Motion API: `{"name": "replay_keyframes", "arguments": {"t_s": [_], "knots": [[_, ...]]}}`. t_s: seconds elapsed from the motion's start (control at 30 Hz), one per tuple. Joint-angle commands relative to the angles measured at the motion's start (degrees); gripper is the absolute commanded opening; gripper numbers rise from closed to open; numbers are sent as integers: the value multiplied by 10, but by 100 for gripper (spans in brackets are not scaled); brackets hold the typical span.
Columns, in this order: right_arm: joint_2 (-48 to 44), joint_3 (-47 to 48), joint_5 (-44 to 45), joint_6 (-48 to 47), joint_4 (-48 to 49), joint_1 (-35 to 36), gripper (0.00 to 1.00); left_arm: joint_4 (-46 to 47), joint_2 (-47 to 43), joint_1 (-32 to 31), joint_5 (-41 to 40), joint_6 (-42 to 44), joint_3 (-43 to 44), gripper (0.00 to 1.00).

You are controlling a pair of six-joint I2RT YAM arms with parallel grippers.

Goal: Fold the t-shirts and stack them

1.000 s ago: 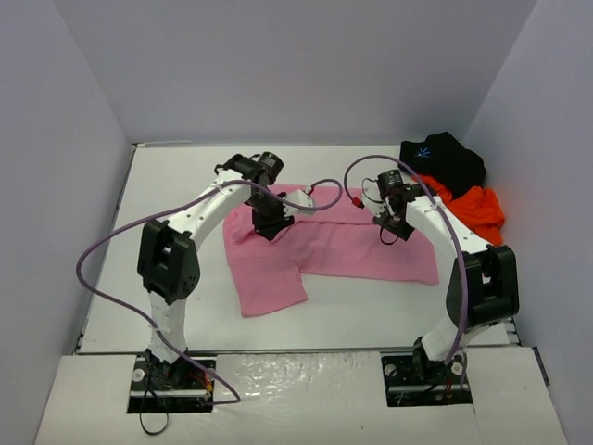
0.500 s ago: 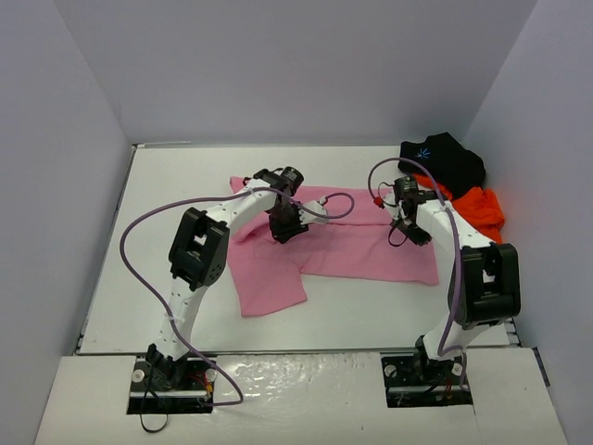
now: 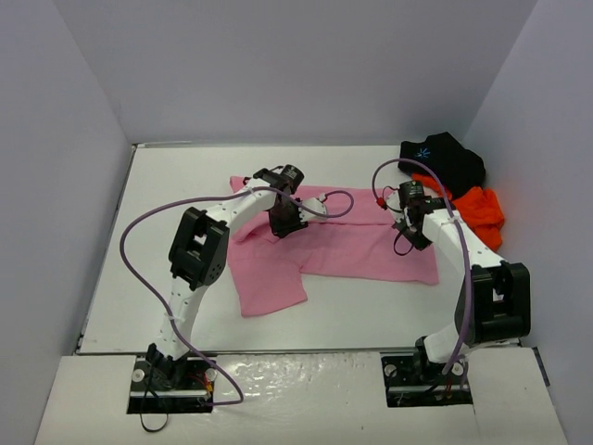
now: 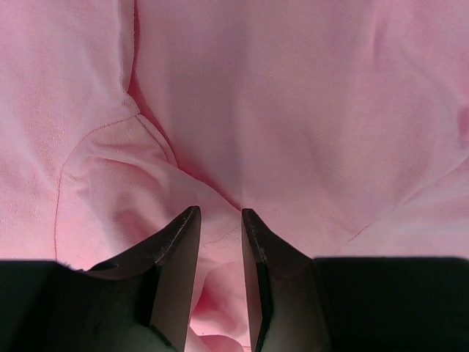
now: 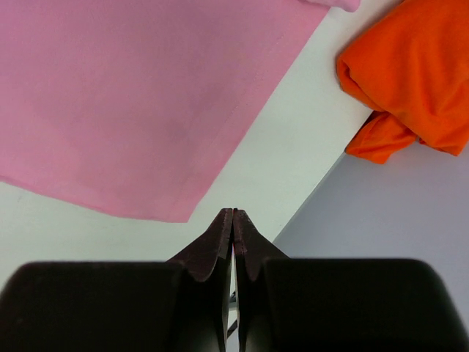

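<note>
Pink t-shirt [image 3: 343,246] lies spread on the bench [image 3: 185,185]. Left gripper [image 4: 220,235] is down on its far part, jaws narrowed onto a bunched ridge of pink cloth. Right gripper [image 5: 233,220] hangs just off its near right corner, fingers pressed together, holding nothing. Orange t-shirt [image 3: 477,209] and black t-shirt [image 3: 445,158] sit heaped beyond its right edge.

The pink t-shirt [image 3: 343,246] lies spread, wrinkled, mid-frame; the black t-shirt [image 3: 449,158] sits crumpled upper right, the orange t-shirt [image 3: 477,209] bunched just below, touching it.
</note>
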Motion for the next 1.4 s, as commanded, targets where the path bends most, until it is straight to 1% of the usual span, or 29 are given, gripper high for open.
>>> {"name": "replay_keyframes", "arguments": {"t_s": [0.0,0.3,0.63,0.7,0.73,0.8,0.83,1.17,1.37], "knots": [[-40,6,-11,-6,-12,2,0,-2,-13,-1,-3,1,14,26],[-40,8,-2,-3,-11,2,1,-7,-18,-5,-4,0,-3,29],[-42,13,-6,0,-11,2,2,-6,-15,-8,-8,-1,-20,30],[-43,12,-5,0,-11,2,2,-7,-10,-8,-7,-1,-14,28],[-44,11,-5,0,-11,2,2,-8,-7,-8,-6,-1,-11,24],[-47,10,-2,-1,-11,2,2,-10,-1,-8,-5,0,-4,3],[-47,10,-1,-2,-11,1,2,-10,0,-8,-4,-1,-1,0],[-48,9,-7,0,-10,2,3,-18,-30,-9,-8,0,-2,0],[-49,16,-7,0,-8,2,3,-71,-55,-10,4,-1,46,0]]}}
